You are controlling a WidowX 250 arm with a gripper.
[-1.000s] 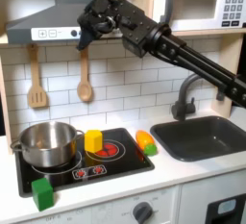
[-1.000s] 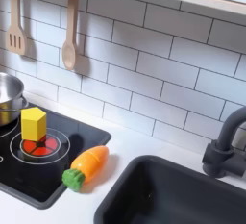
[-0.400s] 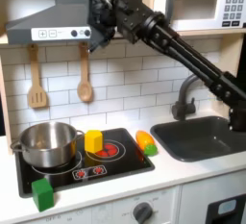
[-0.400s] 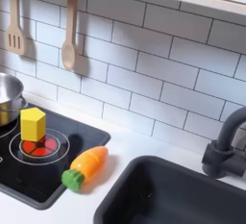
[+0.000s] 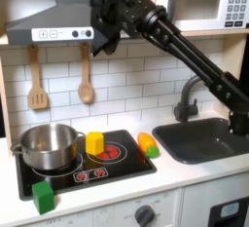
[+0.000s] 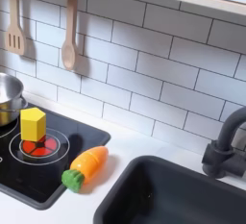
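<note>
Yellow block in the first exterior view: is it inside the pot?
No, the yellow block stands on the black stovetop, beside the pot.

The microwave (image 5: 205, 4) at the top of the first exterior view's right carries a display reading "01:30". The keypad below it bears marks too small to read.

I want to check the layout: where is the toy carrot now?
The toy carrot lies at the right edge of the black stovetop in both exterior views, between the yellow block and the sink.
</note>
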